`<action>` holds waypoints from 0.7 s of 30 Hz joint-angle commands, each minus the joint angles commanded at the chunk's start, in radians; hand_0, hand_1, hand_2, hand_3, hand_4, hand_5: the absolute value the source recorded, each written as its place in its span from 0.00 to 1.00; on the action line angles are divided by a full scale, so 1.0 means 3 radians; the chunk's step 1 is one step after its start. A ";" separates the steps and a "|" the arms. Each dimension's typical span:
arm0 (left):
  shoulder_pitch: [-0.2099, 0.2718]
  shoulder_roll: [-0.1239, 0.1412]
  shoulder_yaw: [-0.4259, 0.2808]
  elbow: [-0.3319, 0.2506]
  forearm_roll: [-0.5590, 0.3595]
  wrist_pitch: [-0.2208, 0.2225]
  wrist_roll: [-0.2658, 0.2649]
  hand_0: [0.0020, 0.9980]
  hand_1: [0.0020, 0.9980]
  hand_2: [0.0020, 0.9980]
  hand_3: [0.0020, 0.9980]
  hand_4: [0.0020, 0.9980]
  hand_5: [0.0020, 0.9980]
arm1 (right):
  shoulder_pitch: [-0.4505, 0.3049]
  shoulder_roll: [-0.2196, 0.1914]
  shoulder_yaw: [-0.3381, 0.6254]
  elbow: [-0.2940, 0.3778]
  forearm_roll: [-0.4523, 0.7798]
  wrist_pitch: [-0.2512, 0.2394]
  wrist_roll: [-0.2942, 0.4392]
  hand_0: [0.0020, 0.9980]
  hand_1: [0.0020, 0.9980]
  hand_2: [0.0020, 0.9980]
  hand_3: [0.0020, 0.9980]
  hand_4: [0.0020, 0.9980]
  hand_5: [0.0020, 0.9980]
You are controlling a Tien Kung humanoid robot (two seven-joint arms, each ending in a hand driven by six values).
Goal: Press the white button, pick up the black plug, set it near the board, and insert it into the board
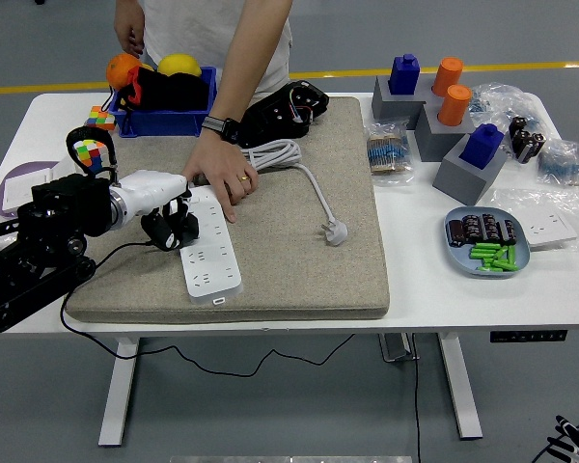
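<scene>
A white power strip (210, 253) lies on the beige mat (299, 260), angled with its near end toward the mat's front edge. My left hand (170, 226) sits at the strip's left side with its black fingers curled on the black plug (164, 234). The plug's black cord (104, 258) trails off the table's front. A person's hand (218, 173) presses on the strip's far end. The strip's own white cable (275, 154) is coiled behind it and ends in a white plug (335, 231). My right gripper's fingertips show at the bottom right corner of the view.
A blue bin (164, 118) with fruit and two colour cubes (90, 152) stand at the back left. Grey blocks (468, 164) with blue and orange pegs, plastic bags and a blue plate (460, 253) of green batteries fill the right side. A black device (285, 111) rests on the mat's far edge.
</scene>
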 joint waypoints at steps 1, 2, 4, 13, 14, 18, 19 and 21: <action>0.0013 0.0006 -0.0018 0.0002 -0.0022 -0.0018 0.0012 0.41 0.38 0.40 0.38 0.72 0.00 | -0.0002 0.0002 0.0002 0.0000 -0.0003 -0.0002 0.0002 0.72 0.61 0.55 0.67 0.74 0.50; 0.0021 0.0010 -0.0028 0.0003 -0.0032 -0.0028 0.0015 0.41 0.37 0.40 0.36 0.72 0.00 | -0.0003 0.0003 0.0003 0.0000 -0.0005 -0.0001 0.0002 0.72 0.61 0.55 0.67 0.74 0.50; 0.0040 0.0015 -0.0053 0.0007 -0.0047 -0.0042 0.0015 0.41 0.37 0.40 0.36 0.72 0.00 | -0.0006 0.0005 0.0007 -0.0003 -0.0014 0.0001 0.0000 0.72 0.61 0.55 0.67 0.74 0.50; 0.0111 0.0042 -0.0164 0.0023 -0.0069 -0.0007 -0.0073 0.38 0.53 0.56 0.40 0.87 0.00 | -0.0012 0.0005 -0.0005 -0.0001 -0.0012 0.0000 0.0002 0.72 0.61 0.55 0.67 0.74 0.49; 0.0117 0.0044 -0.0177 0.0024 -0.0077 0.0000 -0.0088 0.36 0.57 0.61 0.43 0.96 0.00 | -0.0010 0.0005 -0.0011 0.0000 -0.0009 0.0000 0.0003 0.72 0.61 0.55 0.67 0.74 0.49; 0.0141 0.0052 -0.0220 0.0006 -0.0116 0.0024 -0.0127 0.36 0.57 0.61 0.43 0.96 0.00 | -0.0007 0.0010 -0.0014 0.0002 -0.0004 0.0001 0.0004 0.72 0.61 0.55 0.67 0.74 0.49; 0.0147 0.0055 -0.0229 -0.0001 -0.0124 0.0028 -0.0133 0.36 0.57 0.61 0.43 0.96 0.00 | -0.0007 0.0010 -0.0015 0.0003 -0.0003 0.0001 0.0004 0.72 0.61 0.55 0.67 0.74 0.49; 0.0166 0.0061 -0.0264 -0.0024 -0.0137 0.0035 -0.0141 0.43 0.65 0.67 0.39 1.00 0.10 | -0.0008 0.0012 -0.0003 0.0000 -0.0010 0.0001 0.0003 0.72 0.61 0.55 0.67 0.74 0.49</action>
